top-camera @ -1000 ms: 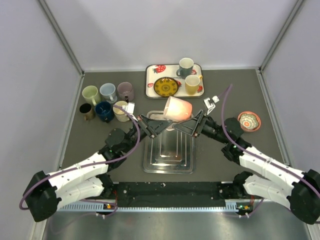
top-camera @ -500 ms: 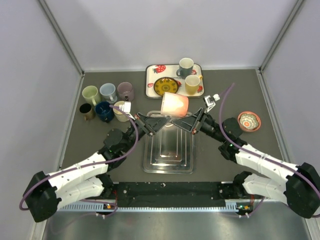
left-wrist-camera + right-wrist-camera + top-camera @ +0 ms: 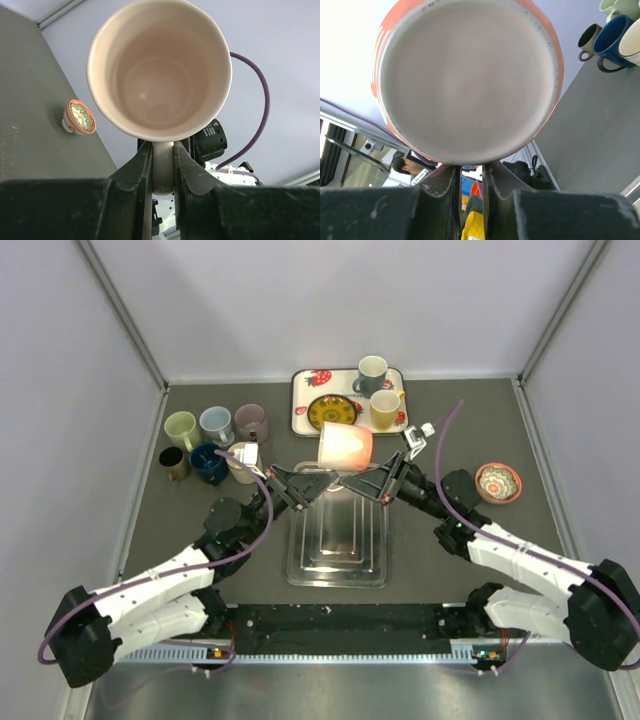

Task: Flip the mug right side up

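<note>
Tabletop [image 3: 490, 410]: dark grey, walled on three sides.

Steel tray [image 3: 338, 550]: lies flat at mid-table, nearer the near edge.

Patterned tray [image 3: 302, 405]: sits against the far edge, centred. It carries a yellow plate [image 3: 332, 413], a grey-green cup [image 3: 371, 373] and a yellow cup [image 3: 385, 408].

Cluster of six cups [image 3: 212, 440]: stands near the left edge, toward the far left corner.

Mug [image 3: 345, 445]: pink, raised off the table above the far end of the steel tray. It lies on its side with the mouth facing the left arm, the base facing the right arm and the handle pointing level toward the near edge.

Small bowl [image 3: 498, 482]: upright near the right edge.

Left gripper [image 3: 162, 150]: fingers clamped on the mug's handle.

Right gripper [image 3: 470, 172]: fingers drawn close together just on the near side of the mug's base. Whether they pinch any part of the mug cannot be determined.
</note>
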`<state>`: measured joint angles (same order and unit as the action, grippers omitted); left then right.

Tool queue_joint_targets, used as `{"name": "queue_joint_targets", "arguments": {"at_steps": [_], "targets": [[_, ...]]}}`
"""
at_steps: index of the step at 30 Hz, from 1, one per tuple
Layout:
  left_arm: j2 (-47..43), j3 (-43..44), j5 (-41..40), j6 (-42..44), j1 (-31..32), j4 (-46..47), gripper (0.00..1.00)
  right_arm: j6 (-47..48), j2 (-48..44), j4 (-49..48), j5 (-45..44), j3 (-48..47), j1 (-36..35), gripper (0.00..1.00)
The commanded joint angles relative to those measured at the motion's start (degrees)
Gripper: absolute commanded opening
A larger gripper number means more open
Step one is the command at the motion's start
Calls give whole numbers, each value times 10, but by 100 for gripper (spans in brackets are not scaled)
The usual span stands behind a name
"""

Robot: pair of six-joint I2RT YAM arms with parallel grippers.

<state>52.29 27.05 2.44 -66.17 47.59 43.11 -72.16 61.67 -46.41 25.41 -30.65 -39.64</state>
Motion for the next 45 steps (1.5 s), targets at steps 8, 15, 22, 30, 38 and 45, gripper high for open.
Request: {"name": "queue_joint_targets", "arguments": {"at_steps": [8, 15, 22, 30, 38, 45], "targets": [[-61, -30, 23, 29, 17, -46, 46, 104, -44, 99, -18, -58, -4, 0], [-184, -44, -102, 114, 15, -161, 72, 158, -92, 186, -20, -69, -4, 0], [-249, 22, -221, 176, 14, -426, 74, 361, -80, 582, -205, -199, -6, 0], [-248, 42, -273, 184, 14, -612, 67, 486, 75, 721, -350, -301, -6, 0], [-239, 43, -286, 183, 14, -683, 62, 504, 218, 737, -361, -358, -7, 0], [-252, 19, -288, 176, 14, -692, 62, 512, 296, 737, -366, -379, -7, 0]]}}
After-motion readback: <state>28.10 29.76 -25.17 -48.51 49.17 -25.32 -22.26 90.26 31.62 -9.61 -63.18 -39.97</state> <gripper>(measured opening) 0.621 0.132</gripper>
